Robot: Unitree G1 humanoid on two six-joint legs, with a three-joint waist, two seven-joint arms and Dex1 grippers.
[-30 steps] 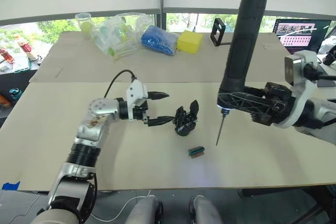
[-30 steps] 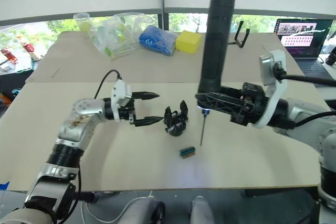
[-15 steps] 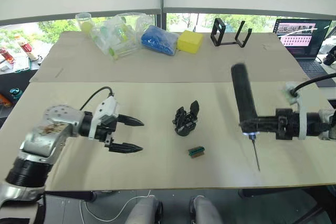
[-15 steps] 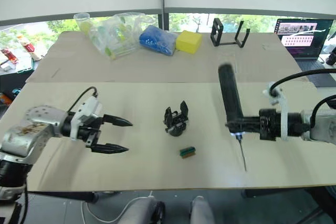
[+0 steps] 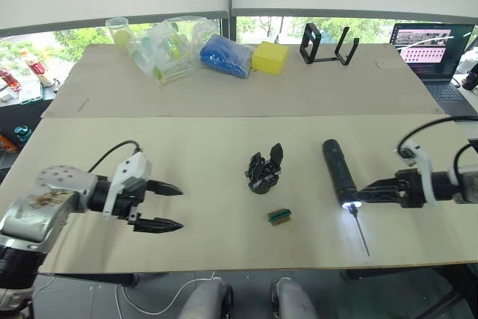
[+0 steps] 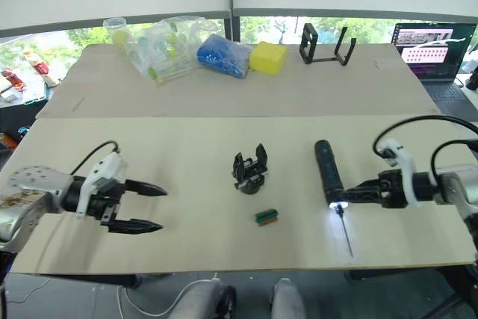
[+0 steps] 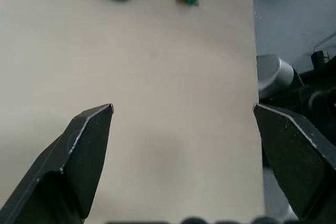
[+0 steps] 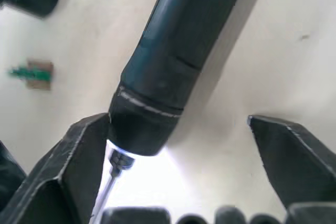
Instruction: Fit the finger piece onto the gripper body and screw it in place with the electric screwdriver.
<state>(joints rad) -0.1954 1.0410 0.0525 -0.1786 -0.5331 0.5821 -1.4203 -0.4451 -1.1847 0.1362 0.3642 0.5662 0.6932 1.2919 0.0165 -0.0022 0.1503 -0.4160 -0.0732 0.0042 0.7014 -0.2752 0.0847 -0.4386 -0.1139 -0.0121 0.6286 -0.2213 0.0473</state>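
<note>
The gripper body [image 5: 264, 172] stands in the middle of the table with black prongs pointing up; I cannot tell the finger piece apart from those prongs. To its right the electric screwdriver [image 5: 337, 171] lies flat, its tip light [image 5: 349, 205] lit and the thin bit [image 5: 362, 233] pointing toward the front edge. My right gripper [image 5: 364, 194] is open, its fingers straddling the lit tip end of the screwdriver [image 8: 178, 61]. My left gripper [image 5: 180, 207] hovers open and empty well to the left of the body.
A small green-and-brown block [image 5: 279, 216] lies just in front of the body. On the far table sit clear plastic bags [image 5: 166, 48], a blue bag [image 5: 225, 56], a yellow block [image 5: 269, 57], a black stand [image 5: 326, 44] and a laptop [image 5: 433, 44].
The right arm has brought the screwdriver down from upright to lying on the table and opened around it. The left gripper has drawn back leftward, away from the gripper body.
</note>
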